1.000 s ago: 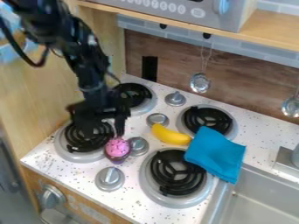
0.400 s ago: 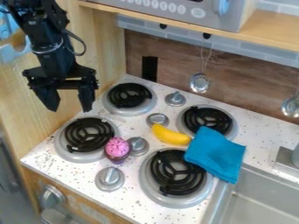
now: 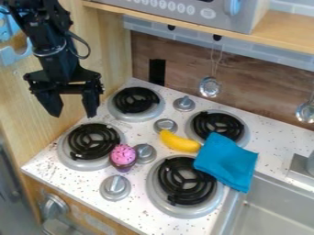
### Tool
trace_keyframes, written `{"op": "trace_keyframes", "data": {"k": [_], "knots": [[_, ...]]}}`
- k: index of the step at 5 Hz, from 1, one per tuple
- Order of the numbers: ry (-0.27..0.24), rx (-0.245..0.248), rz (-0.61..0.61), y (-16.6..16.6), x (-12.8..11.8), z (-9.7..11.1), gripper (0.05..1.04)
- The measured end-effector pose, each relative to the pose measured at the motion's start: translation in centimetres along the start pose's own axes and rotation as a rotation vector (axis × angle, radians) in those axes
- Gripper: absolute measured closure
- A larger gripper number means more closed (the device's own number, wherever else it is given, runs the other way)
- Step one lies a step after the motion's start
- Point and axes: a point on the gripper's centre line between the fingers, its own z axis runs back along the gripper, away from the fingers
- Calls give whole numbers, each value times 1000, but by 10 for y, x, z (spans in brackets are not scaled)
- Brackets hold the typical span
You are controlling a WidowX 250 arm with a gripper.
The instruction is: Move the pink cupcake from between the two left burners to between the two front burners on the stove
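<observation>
Seeing gripper (image 3: 73, 114) at 10 o'clock, spread and empty. Spotting cupcake (image 3: 123, 156) at 7 o'clock, crowding knob (image 3: 146, 153) on its 3 o'clock side. Risking tip-over or knob snag on low off-centre pass. Also risking cloth (image 3: 227, 160) sliding into 5-o'clock sink (image 3: 279, 206) if brushed.

A pale wooden panel (image 3: 110, 55) is standing at the left. At the far side, grey-blue tiles (image 3: 264, 53) are topping a brown wood-grain backsplash (image 3: 184, 69); above, a light wooden shelf (image 3: 288, 30) is carrying a grey microwave (image 3: 227, 20). A metal sink (image 3: 279, 209) is adjoining the speckled white worktop (image 3: 273, 133), near right.
</observation>
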Motion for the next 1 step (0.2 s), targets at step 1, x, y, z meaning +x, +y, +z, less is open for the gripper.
{"op": "trace_keyframes", "data": {"k": [1], "knots": [[0,0,-1,0,0,0,82]]}}
